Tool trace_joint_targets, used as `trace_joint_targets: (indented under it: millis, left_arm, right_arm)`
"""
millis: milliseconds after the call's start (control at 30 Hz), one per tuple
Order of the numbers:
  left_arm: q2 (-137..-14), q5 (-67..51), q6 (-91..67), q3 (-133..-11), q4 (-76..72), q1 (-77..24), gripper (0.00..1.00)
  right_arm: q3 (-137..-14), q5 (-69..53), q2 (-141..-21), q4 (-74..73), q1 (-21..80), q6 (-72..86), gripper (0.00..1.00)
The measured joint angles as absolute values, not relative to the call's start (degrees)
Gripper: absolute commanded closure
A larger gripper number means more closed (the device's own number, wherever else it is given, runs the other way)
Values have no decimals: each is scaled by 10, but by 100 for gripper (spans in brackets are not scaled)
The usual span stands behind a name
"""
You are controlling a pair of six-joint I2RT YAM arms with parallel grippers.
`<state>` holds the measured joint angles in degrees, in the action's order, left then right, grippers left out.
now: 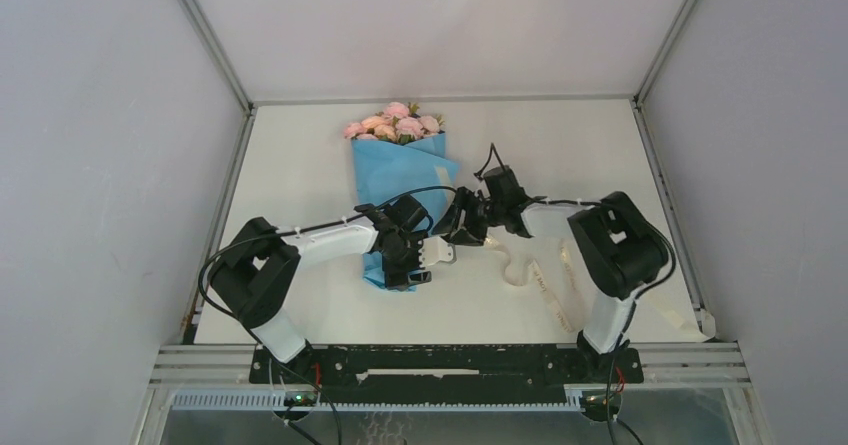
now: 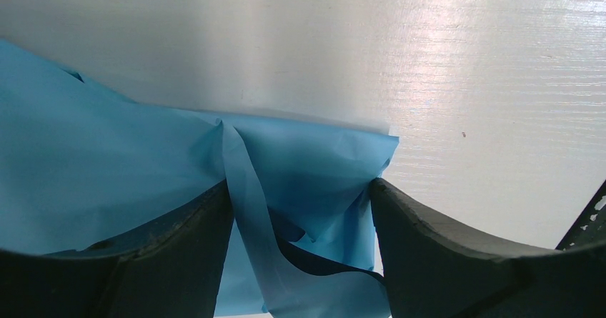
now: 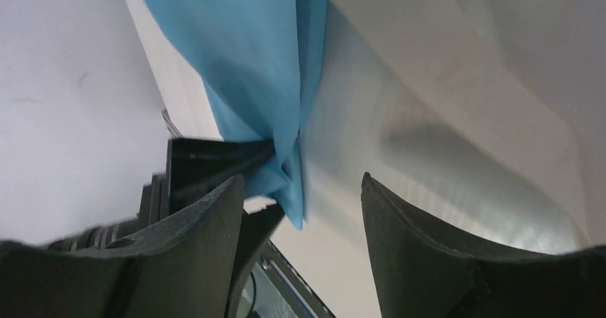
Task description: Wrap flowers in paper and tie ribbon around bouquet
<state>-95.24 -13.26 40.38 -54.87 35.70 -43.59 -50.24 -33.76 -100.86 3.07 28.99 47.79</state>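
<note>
The bouquet lies on the white table with its pink flowers (image 1: 395, 123) at the far end. They sit in a cone of light-blue paper (image 1: 400, 170) that narrows toward me. My left gripper (image 1: 405, 268) (image 2: 300, 184) straddles that narrow end, and its fingers press the bunched paper (image 2: 307, 168) from both sides. A dark navy inner face shows in the folds. My right gripper (image 1: 452, 230) (image 3: 301, 179) is open just right of the cone with nothing between its fingers; the paper tip (image 3: 286, 182) hangs just ahead. The cream ribbon (image 1: 540, 283) lies loose on the table to the right.
Grey enclosure walls stand on the left, right and back of the table. The ribbon's tail runs toward the front right corner (image 1: 690, 317). A black rail (image 1: 450, 360) with the arm bases lines the near edge.
</note>
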Motion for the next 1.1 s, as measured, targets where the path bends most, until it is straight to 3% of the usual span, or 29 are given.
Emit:
trace_joint_targets:
  millis: [300, 600, 633, 767, 900, 1100]
  left_arm:
    - [-952, -133, 402, -548, 356, -436, 25]
    - [-952, -129, 398, -547, 351, -436, 25]
    - [-951, -127, 398, -546, 349, -436, 25]
    - [-951, -122, 394, -545, 346, -435, 25]
    - [-951, -123, 394, -545, 345, -434, 25]
    - [-951, -123, 394, -545, 344, -432, 23]
  right_arm:
    - [-574, -346, -1127, 152, 327, 569, 30]
    - [-606, -366, -1181, 177, 331, 595, 32]
    - [-613, -371, -1189, 183, 331, 596, 35]
    - [-620, -381, -1212, 212, 331, 605, 65]
    - [-630, -394, -1240, 225, 330, 610, 100]
    - [-653, -411, -1254, 216, 331, 603, 100]
